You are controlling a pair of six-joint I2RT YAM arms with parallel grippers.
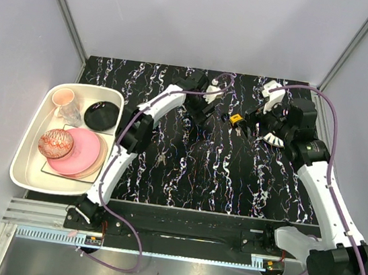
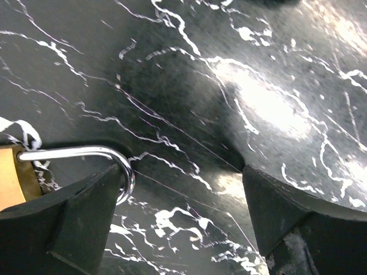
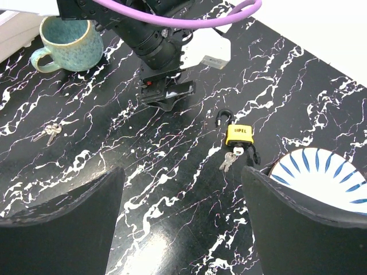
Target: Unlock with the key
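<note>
A yellow padlock (image 3: pixel 239 134) lies on the black marble table, its shackle (image 3: pixel 224 118) swung open like a hook. A key (image 3: pixel 227 161) sits at the keyhole end with a second key on its ring. The padlock also shows in the top view (image 1: pixel 236 119). My left gripper (image 1: pixel 205 109) is open and empty just left of it. In the left wrist view the gripper (image 2: pixel 182 172) has the chrome shackle (image 2: pixel 86 152) beside its left fingertip. My right gripper (image 3: pixel 182 175) is open and empty, hovering a short way off the padlock, and shows in the top view (image 1: pixel 264 124).
A loose pair of keys (image 3: pixel 50 132) lies apart on the table, also in the top view (image 1: pixel 161 156). A teal mug (image 3: pixel 66 37) stands beyond. A blue-striped plate (image 3: pixel 321 175) lies by the padlock. A white tray (image 1: pixel 28 158) with dishes is at the left.
</note>
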